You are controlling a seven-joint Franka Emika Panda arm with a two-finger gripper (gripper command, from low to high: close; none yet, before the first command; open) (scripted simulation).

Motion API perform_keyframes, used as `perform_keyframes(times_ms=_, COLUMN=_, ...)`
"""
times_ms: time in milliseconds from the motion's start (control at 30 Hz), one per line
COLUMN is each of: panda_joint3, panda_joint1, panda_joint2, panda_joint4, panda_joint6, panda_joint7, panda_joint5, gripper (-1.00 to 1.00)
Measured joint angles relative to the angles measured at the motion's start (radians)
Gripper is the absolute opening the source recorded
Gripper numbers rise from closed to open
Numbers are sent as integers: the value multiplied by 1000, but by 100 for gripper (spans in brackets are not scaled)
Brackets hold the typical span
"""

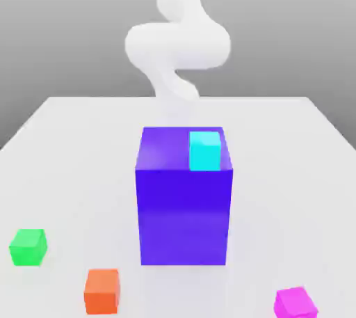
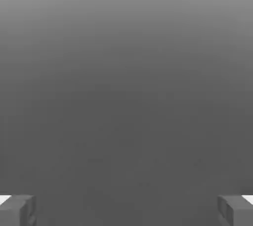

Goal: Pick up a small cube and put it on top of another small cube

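With the magenta cube (image 1: 295, 303), orange cube (image 1: 102, 291) and green cube (image 1: 28, 248) near us on the surface (image 1: 271, 191), and the cyan cube (image 1: 205, 151) farther off atop the blue block (image 1: 183, 216), we'd best square our gripper (image 2: 126, 211), fingers wide apart and empty, over one before descending

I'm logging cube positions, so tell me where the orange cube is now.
In the exterior view, the orange cube sits on the white table toward the exterior view's left, between the green cube and the big blue block.
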Motion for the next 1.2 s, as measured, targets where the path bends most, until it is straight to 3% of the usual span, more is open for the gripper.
perform_keyframes(times_ms=567, panda_joint3=204, panda_joint1=-26, panda_joint2=623, panda_joint4=11, panda_joint6=164, panda_joint7=216, panda_joint5=-194, gripper=0)
perform_keyframes(times_ms=1000, panda_joint3=255, panda_joint1=57, panda_joint2=1069, panda_joint4=15, panda_joint6=310, panda_joint7=293, panda_joint5=-216, gripper=0)
perform_keyframes(times_ms=1133, panda_joint3=201, panda_joint1=108, panda_joint2=1214, panda_joint4=44, panda_joint6=410, panda_joint7=335, panda_joint5=-268, gripper=0)
perform_keyframes(times_ms=1167, panda_joint3=188, panda_joint1=118, panda_joint2=1239, panda_joint4=50, panda_joint6=429, panda_joint7=343, panda_joint5=-279, gripper=-100)
perform_keyframes(times_ms=1200, panda_joint3=188, panda_joint1=118, panda_joint2=1239, panda_joint4=50, panda_joint6=429, panda_joint7=343, panda_joint5=-279, gripper=-100)
